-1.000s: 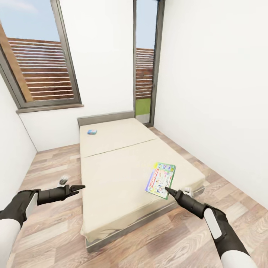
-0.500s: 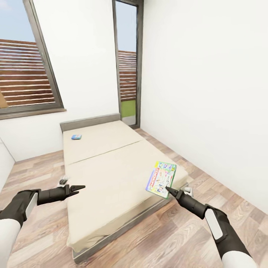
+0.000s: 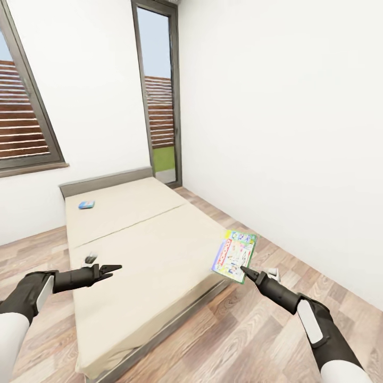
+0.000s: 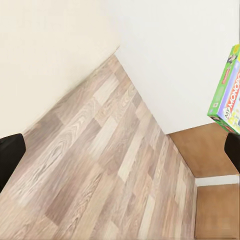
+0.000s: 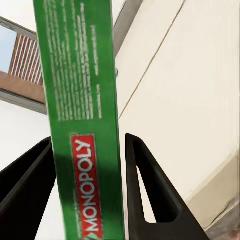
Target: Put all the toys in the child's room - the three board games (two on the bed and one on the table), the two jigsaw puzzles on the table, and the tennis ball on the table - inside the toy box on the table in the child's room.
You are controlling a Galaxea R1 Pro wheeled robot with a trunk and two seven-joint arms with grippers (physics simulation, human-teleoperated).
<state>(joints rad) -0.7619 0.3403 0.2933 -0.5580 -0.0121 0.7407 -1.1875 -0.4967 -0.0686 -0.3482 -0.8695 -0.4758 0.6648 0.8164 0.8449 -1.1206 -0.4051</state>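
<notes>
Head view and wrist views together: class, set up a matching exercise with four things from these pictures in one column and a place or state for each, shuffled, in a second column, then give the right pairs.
Things:
1. green-edged board game
2. small blue board game
3. left gripper
4. bed

Places or states:
A. lying flat near the grey headboard
B. holding nothing, over the mattress edge
C. clamped between the right gripper's fingers, clear of the mattress
D. standing on the wood-plank floor below the windows

Pairs: 1-C, 2-A, 3-B, 4-D
</notes>
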